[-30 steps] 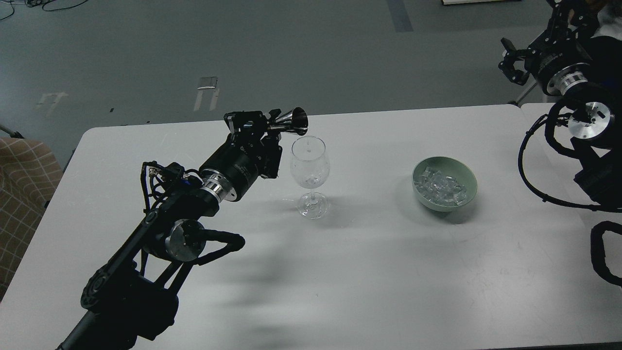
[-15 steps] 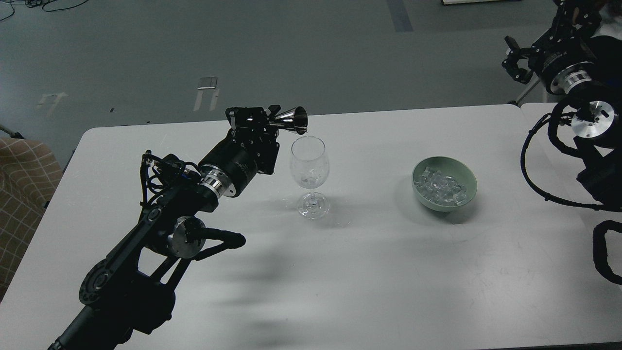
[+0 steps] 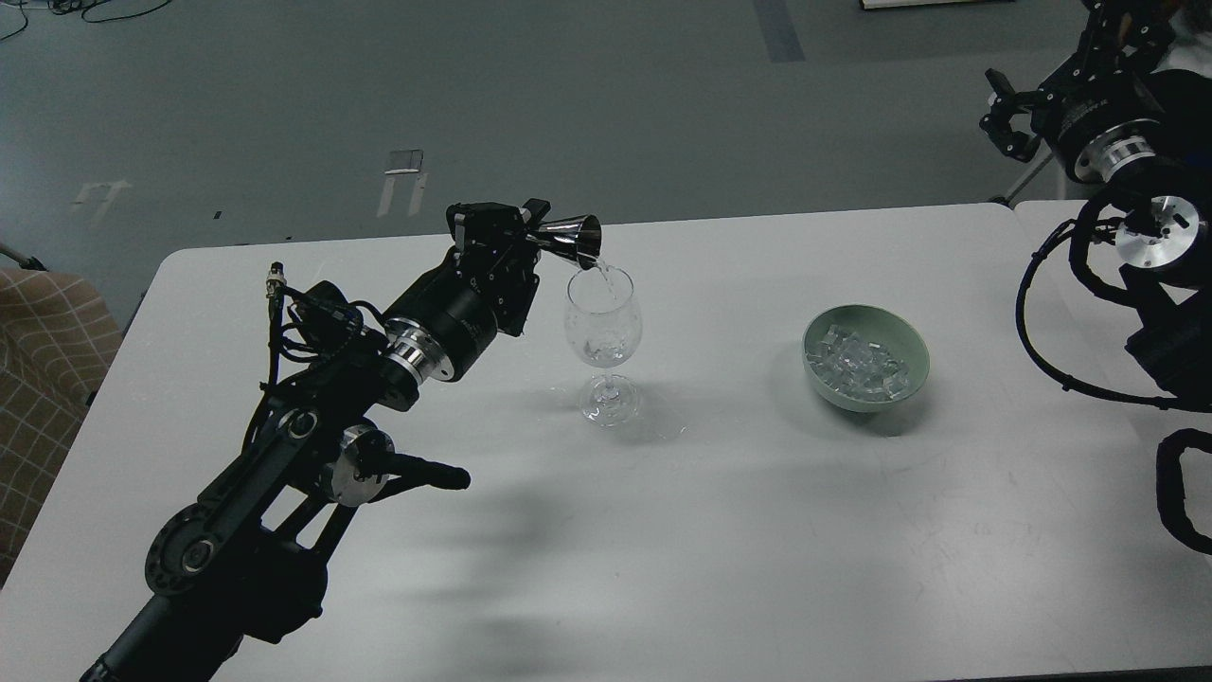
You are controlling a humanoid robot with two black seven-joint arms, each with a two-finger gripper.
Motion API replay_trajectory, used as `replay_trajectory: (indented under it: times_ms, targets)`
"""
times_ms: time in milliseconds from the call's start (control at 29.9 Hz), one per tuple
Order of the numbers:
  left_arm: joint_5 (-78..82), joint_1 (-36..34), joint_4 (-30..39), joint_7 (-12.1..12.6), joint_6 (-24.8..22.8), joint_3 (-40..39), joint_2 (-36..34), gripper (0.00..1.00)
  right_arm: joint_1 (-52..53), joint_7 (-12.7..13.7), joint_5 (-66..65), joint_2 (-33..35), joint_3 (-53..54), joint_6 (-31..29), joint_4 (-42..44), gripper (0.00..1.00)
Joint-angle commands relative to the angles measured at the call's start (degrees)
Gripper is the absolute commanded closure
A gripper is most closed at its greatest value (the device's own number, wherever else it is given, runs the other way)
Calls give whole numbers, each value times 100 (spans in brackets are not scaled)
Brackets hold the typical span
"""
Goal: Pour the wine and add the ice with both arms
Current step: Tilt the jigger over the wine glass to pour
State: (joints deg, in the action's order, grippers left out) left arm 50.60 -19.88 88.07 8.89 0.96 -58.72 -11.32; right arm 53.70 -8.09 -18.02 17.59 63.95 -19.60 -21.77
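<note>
My left gripper (image 3: 532,227) is shut on a small silver jigger (image 3: 572,237), tipped on its side with its mouth over the rim of a clear wine glass (image 3: 603,327). A thin stream of clear wine (image 3: 606,275) runs from the jigger into the glass, which stands upright at mid-table. A green bowl (image 3: 909,333) to the right holds the ice (image 3: 860,365), many small clear cubes. My right gripper (image 3: 1006,112) is open and empty, raised high at the far right, well away from the bowl.
The white table (image 3: 720,530) carries only the glass and the bowl. A second table edge (image 3: 1042,223) adjoins at the right under my right arm. A checked chair (image 3: 38,350) stands off the left edge. Grey floor lies beyond.
My left gripper has tipped the jigger further down towards the glass rim, and liquid now runs out. My left arm's elbow shifted left. My right gripper shifted slightly right.
</note>
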Motion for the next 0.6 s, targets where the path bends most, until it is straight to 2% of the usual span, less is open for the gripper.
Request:
replay_trajectory:
  times_ms: [0, 334, 401, 568]
  targets:
    - [230, -42, 0, -2, -96, 1, -37, 100, 0, 0, 0, -1, 4, 0, 6, 0]
    - [512, -156, -26, 24, -96, 27, -187, 100, 0, 0, 0, -1, 4, -9, 6, 0]
    - [713, -270, -17, 130, -87, 36, -187, 100, 0, 0, 0, -1, 4, -9, 6, 0]
    - [1135, -367, -18, 165, -96, 62, -239, 100, -9, 0, 0, 25, 21, -9, 15, 0]
